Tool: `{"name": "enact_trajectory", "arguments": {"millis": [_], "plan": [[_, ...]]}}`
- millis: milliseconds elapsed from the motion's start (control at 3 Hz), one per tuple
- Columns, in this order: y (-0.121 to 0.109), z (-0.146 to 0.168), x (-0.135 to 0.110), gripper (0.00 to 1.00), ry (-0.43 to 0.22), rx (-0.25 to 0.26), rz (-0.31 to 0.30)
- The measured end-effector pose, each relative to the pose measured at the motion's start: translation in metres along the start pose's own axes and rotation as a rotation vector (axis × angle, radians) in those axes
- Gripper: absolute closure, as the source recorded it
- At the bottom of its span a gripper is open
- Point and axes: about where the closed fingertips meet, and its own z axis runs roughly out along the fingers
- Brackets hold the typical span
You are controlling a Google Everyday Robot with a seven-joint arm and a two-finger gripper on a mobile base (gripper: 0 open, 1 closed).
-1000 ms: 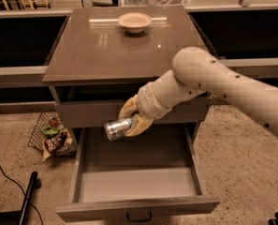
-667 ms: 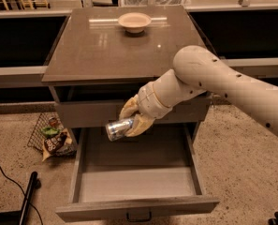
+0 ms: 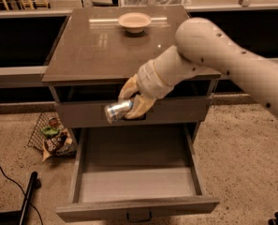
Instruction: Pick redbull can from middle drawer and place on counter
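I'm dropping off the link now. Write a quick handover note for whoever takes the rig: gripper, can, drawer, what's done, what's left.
Gripper: shut on the redbull can, held sideways above the open middle drawer, in front of the cabinet face and below counter level.
Middle drawer: pulled out, nothing visible inside.
Counter: a pale bowl sits near its back edge.
Done: can picked out of the drawer.
Left: raise the can above the counter edge, set it down, probably in front of the bowl, and release.
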Motion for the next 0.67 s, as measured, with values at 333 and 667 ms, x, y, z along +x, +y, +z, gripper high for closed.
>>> {"name": "enact_trajectory", "arguments": {"millis": [333,667], "plan": [[-0.063,-0.04,-0.018,1.0,0.005,0.092,-0.027],[-0.084,-0.058,-0.025,1.0,0.0,0.143,-0.043]]}}
